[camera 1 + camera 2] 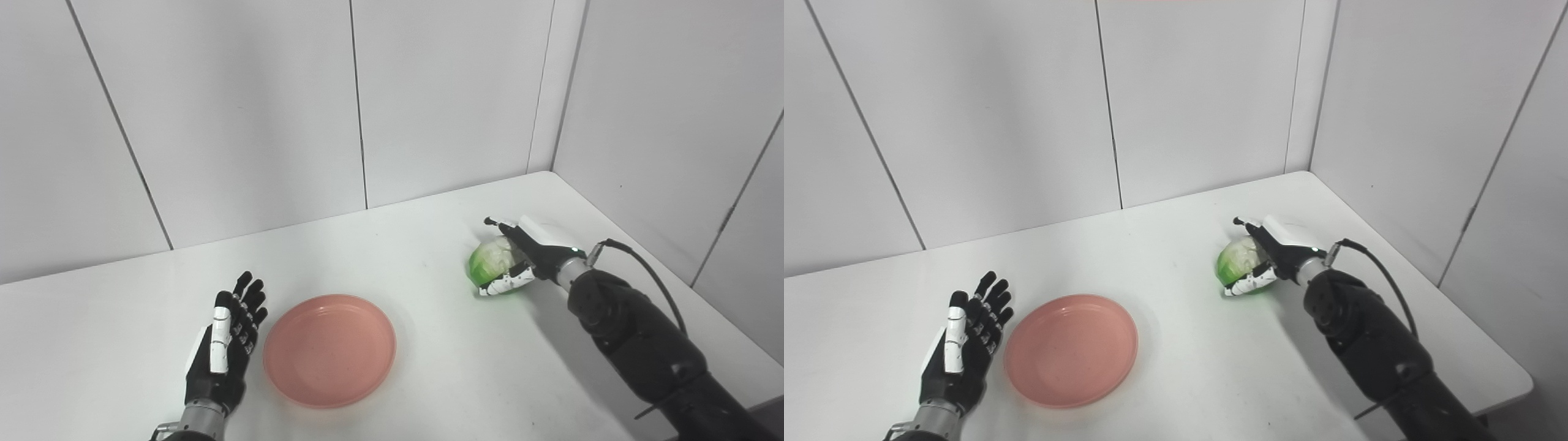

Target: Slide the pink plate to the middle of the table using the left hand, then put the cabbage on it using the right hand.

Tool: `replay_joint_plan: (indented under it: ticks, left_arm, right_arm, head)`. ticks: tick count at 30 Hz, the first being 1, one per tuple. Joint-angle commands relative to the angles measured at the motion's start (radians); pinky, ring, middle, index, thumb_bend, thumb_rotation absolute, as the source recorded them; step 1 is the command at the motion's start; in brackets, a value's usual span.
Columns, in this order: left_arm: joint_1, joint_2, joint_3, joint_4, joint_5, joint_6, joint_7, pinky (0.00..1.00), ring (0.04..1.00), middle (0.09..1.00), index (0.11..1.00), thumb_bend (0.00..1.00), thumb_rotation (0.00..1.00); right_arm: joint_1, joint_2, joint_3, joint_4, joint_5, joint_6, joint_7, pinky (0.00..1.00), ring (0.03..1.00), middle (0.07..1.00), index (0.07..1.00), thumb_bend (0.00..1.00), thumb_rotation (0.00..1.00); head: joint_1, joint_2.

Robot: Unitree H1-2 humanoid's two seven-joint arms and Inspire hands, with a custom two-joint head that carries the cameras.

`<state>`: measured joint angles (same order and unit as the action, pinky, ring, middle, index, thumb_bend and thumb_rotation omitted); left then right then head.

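Observation:
The pink plate (329, 349) lies on the white table (429, 367), near the front and a little left of centre. My left hand (225, 343) rests just left of the plate's rim, open, fingers straight and pointing away, holding nothing. The green cabbage (490, 262) sits on the table at the right. My right hand (520, 254) wraps it from the right side, fingers over its top and thumb under its front. The cabbage appears to rest on the table still.
White wall panels close the table at the back and right. The table's right edge (1488, 343) runs diagonally behind my right arm (643, 349). A black cable (649, 269) loops from the right wrist.

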<state>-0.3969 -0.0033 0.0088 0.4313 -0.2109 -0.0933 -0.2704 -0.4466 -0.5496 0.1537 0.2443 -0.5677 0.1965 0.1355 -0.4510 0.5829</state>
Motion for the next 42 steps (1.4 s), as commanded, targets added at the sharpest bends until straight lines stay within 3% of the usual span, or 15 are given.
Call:
replay_joint_plan:
  ticks: [1, 2, 3, 5, 8, 13, 20, 24, 28, 30, 33, 37, 42]
  left_arm:
    - [0.028, -0.002, 0.002, 0.001, -0.013, -0.010, -0.009, 1.00, 0.992, 0.967, 0.968, 0.77, 1.00]
    - [0.029, -0.002, 0.003, 0.000, -0.014, -0.009, -0.009, 1.00, 0.994, 0.968, 0.969, 0.77, 1.00]
    - [0.030, -0.002, 0.004, 0.001, -0.013, -0.011, -0.009, 1.00, 0.993, 0.968, 0.970, 0.77, 1.00]
    - [0.030, -0.003, 0.005, 0.002, -0.011, -0.012, -0.007, 1.00, 0.990, 0.967, 0.968, 0.77, 1.00]
    - [0.032, -0.004, 0.004, -0.002, -0.008, -0.010, -0.005, 1.00, 0.989, 0.966, 0.967, 0.78, 1.00]
    - [0.036, -0.009, -0.001, -0.012, -0.004, -0.003, -0.002, 1.00, 0.992, 0.968, 0.969, 0.78, 1.00]
    - [0.042, -0.020, -0.008, -0.019, 0.009, -0.003, 0.008, 1.00, 0.990, 0.965, 0.967, 0.79, 1.00]
    - [0.046, -0.030, -0.014, -0.023, 0.008, -0.008, 0.010, 1.00, 0.992, 0.968, 0.972, 0.79, 1.00]
    - [0.050, -0.039, -0.028, -0.030, 0.021, -0.007, 0.021, 1.00, 0.994, 0.972, 0.976, 0.80, 1.00]
    - [0.055, -0.047, -0.036, -0.042, 0.029, 0.000, 0.032, 0.99, 0.990, 0.970, 0.972, 0.80, 1.00]
    - [0.057, -0.053, -0.045, -0.044, 0.042, -0.008, 0.042, 1.00, 1.000, 0.976, 0.975, 0.80, 1.00]
    - [0.056, -0.064, -0.049, -0.040, 0.055, -0.015, 0.054, 1.00, 1.000, 0.981, 0.978, 0.79, 1.00]
    - [0.053, -0.084, -0.051, -0.024, 0.082, -0.038, 0.098, 1.00, 0.998, 0.974, 0.969, 0.78, 1.00]
  right_arm:
    - [-0.024, 0.008, -0.025, 0.022, 0.022, -0.071, -0.059, 0.57, 0.646, 0.734, 0.778, 0.88, 0.10]
    - [-0.021, 0.018, -0.035, 0.032, 0.032, -0.095, -0.088, 0.48, 0.552, 0.599, 0.655, 0.71, 0.05]
    - [-0.018, 0.026, -0.042, 0.038, 0.037, -0.111, -0.112, 0.42, 0.485, 0.540, 0.597, 0.61, 0.03]
    - [-0.015, 0.033, -0.048, 0.046, 0.038, -0.129, -0.141, 0.32, 0.413, 0.480, 0.546, 0.53, 0.00]
    - [-0.010, 0.037, -0.052, 0.045, 0.038, -0.134, -0.165, 0.31, 0.402, 0.470, 0.537, 0.52, 0.00]
    - [-0.004, 0.033, -0.052, 0.018, 0.027, -0.122, -0.179, 0.36, 0.422, 0.485, 0.525, 0.52, 0.00]
    - [0.007, 0.042, -0.057, -0.058, 0.011, -0.158, -0.226, 0.39, 0.425, 0.494, 0.521, 0.52, 0.00]
    - [0.016, 0.088, -0.056, -0.176, 0.037, -0.143, -0.205, 0.41, 0.436, 0.504, 0.504, 0.52, 0.00]
    - [0.021, 0.130, -0.045, -0.287, 0.060, -0.093, -0.143, 0.42, 0.443, 0.504, 0.500, 0.52, 0.00]
    - [0.021, 0.161, -0.041, -0.321, 0.102, -0.108, -0.114, 0.43, 0.443, 0.506, 0.500, 0.52, 0.00]
    - [0.011, 0.211, -0.012, -0.325, 0.121, -0.167, -0.104, 0.41, 0.439, 0.501, 0.507, 0.52, 0.00]
    - [-0.003, 0.257, 0.031, -0.324, 0.121, -0.180, -0.087, 0.40, 0.437, 0.501, 0.509, 0.52, 0.00]
    - [-0.025, 0.306, 0.074, -0.255, 0.134, -0.242, -0.070, 0.42, 0.446, 0.508, 0.489, 0.52, 0.00]
  head:
    - [0.003, 0.001]
    - [0.003, 0.001]
    - [0.005, 0.001]
    - [0.006, 0.000]
    - [0.013, 0.003]
    - [0.024, 0.006]
    - [0.066, 0.013]
    - [0.102, 0.017]
    - [0.177, 0.026]
    - [0.225, 0.027]
    - [0.257, 0.029]
    - [0.337, 0.025]
    - [0.403, 0.026]
